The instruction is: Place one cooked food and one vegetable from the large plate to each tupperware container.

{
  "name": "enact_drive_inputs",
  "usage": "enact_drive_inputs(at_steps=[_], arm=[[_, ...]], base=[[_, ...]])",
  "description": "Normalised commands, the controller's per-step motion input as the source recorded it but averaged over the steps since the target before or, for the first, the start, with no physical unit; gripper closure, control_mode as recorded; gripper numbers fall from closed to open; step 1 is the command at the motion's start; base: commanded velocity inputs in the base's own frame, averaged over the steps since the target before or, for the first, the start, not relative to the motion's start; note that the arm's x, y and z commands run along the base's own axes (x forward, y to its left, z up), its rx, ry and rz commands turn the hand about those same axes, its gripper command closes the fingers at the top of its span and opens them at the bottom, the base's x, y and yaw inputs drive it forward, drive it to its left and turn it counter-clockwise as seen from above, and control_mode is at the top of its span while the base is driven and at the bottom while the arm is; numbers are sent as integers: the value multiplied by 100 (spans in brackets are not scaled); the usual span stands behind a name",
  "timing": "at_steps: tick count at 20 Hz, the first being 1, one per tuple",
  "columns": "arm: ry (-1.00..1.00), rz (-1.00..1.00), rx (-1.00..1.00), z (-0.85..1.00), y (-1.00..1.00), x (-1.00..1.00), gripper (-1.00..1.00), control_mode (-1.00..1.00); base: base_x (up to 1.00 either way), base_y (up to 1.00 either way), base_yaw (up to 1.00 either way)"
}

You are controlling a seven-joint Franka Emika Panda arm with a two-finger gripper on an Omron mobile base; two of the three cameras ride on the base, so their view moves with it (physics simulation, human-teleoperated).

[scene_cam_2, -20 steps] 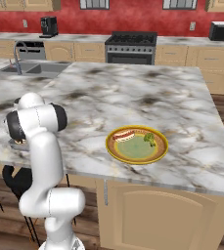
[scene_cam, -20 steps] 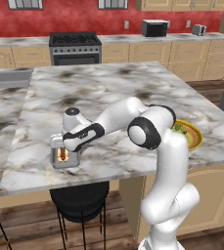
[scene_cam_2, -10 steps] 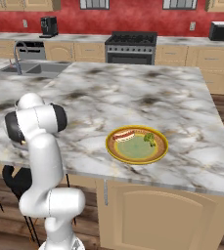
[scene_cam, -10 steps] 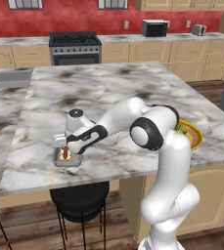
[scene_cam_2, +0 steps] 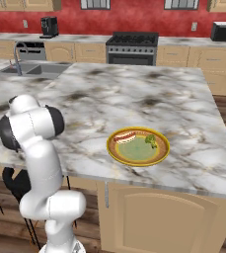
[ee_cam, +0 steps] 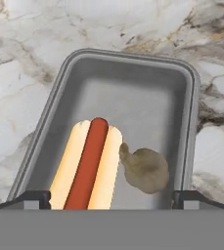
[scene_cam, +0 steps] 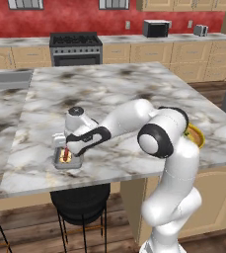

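The grey-veined marble surface (scene_cam_2: pixel 134 94) carries the wide round yellow-rimmed plate (scene_cam_2: pixel 138 146) near its front edge, with a hot dog (scene_cam_2: pixel 125 137) and a green vegetable, perhaps broccoli (scene_cam_2: pixel 150 141), on it. Well apart, also near the front edge, the small grey rectangular tray (ee_cam: pixel 182 97) holds a hot dog in a pale bun (ee_cam: pixel 88 163) beside a brownish lump (ee_cam: pixel 144 168). The pincer (ee_cam: pixel 111 199) hangs just over this tray, fingers (ee_cam: pixel 35 199) spread wide, pinching nothing.

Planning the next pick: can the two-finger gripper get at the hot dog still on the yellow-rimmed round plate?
Probably yes. The gripper is open over the grey tray, and the hot dog on the yellow-rimmed plate lies uncovered, broccoli beside it.
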Motion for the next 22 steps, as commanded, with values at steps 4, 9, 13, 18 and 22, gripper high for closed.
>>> enact_drive_inputs(at_steps=[4,9,13,18,22], arm=[[0,0,1,0,-59,-32,-100,-100],[0,-4,2,5,-81,-33,-100,-100],[0,-16,0,31,-76,-24,-100,-100],[0,-25,0,26,-86,-5,-100,-100],[2,-32,0,21,-85,0,-100,-100]], base=[[0,0,0],[0,0,0],[0,0,0],[0,0,0],[0,0,0]])
